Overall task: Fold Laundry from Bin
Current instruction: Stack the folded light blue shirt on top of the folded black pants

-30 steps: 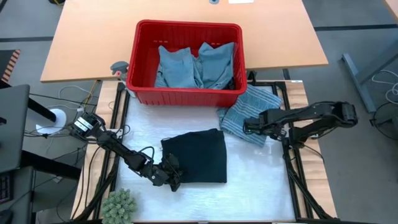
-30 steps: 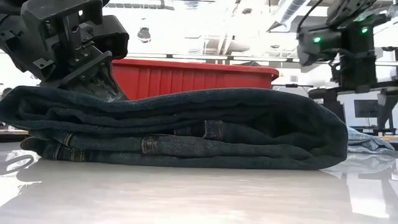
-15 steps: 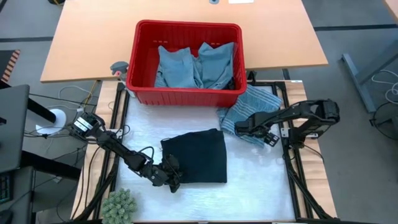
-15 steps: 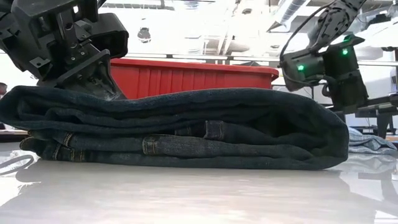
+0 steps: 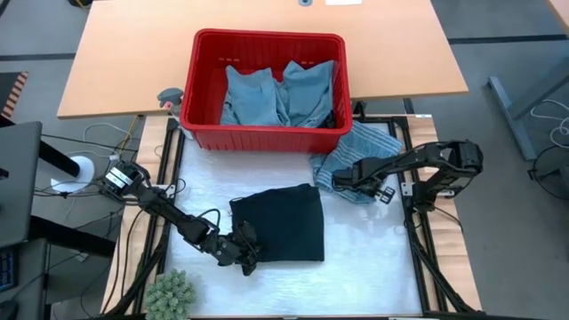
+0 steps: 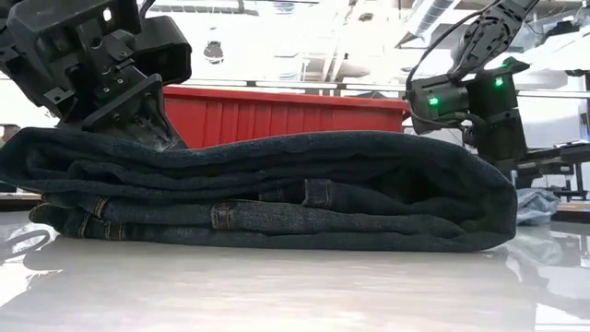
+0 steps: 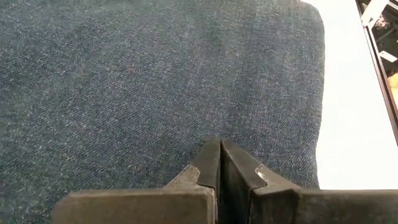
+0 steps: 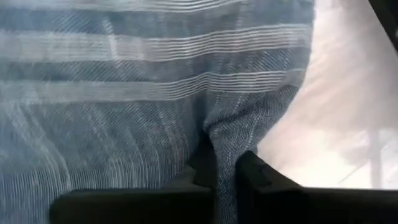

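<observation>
Left gripper: the left gripper [image 7: 219, 163] rested pressed together, holding nothing, on the near-left corner of the folded dark denim garment [image 5: 283, 223].
Right gripper: the right gripper [image 8: 225, 167] pinched a ridge of the striped grey-blue cloth [image 5: 357, 158] between its fingers, at the table's right side.
Bin: the red bin [image 5: 203, 132] stood at the far edge of the table [image 5: 356, 258], with light blue garments [image 5: 280, 93] crumpled inside.
Striped cloth: lay loosely bunched just beside the bin's right front corner, apart from the denim.
Handling, denim: looked thick and fairly heavy; likely to hold its fold.
Handling, striped cloth: appeared thin, soft and light; likely to drape and bunch when lifted.
Where to hold: a corner or hem would probably spread it better than a mid-cloth pinch.
</observation>
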`<state>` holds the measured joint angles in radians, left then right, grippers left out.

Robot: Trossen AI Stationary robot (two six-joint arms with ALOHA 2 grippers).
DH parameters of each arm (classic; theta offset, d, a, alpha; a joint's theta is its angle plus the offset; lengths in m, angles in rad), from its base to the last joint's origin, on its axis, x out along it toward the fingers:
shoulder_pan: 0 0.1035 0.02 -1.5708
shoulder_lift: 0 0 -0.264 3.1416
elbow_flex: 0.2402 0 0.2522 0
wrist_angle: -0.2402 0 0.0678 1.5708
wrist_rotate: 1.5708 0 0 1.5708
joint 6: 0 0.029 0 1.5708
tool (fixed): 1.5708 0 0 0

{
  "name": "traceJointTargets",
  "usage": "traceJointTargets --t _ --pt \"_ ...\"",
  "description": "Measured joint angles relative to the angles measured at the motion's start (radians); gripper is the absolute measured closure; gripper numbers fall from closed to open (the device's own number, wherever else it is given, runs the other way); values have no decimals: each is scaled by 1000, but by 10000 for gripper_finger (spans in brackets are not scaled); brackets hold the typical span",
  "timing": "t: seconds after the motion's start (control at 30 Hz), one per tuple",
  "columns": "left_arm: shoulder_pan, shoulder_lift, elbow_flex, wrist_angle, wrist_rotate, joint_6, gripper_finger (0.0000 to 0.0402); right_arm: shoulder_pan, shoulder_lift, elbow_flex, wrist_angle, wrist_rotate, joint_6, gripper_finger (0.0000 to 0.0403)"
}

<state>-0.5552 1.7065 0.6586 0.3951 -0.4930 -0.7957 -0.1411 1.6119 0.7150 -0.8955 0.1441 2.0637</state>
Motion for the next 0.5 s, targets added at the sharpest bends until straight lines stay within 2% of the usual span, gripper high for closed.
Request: traceJointTargets --t 0.13,0.27,0.33,0.5 --pt "2 0 0 1 1 13 401 -1 -8 29 -11 -52 -106 362" --pt "2 0 0 2 0 18 402 21 -66 78 21 -139 -118 362" --pt "3 0 0 8 -6 33 401 41 -102 91 20 -131 -73 362" --pt "10 0 0 23 -21 52 401 111 -175 112 -36 -16 89 362"
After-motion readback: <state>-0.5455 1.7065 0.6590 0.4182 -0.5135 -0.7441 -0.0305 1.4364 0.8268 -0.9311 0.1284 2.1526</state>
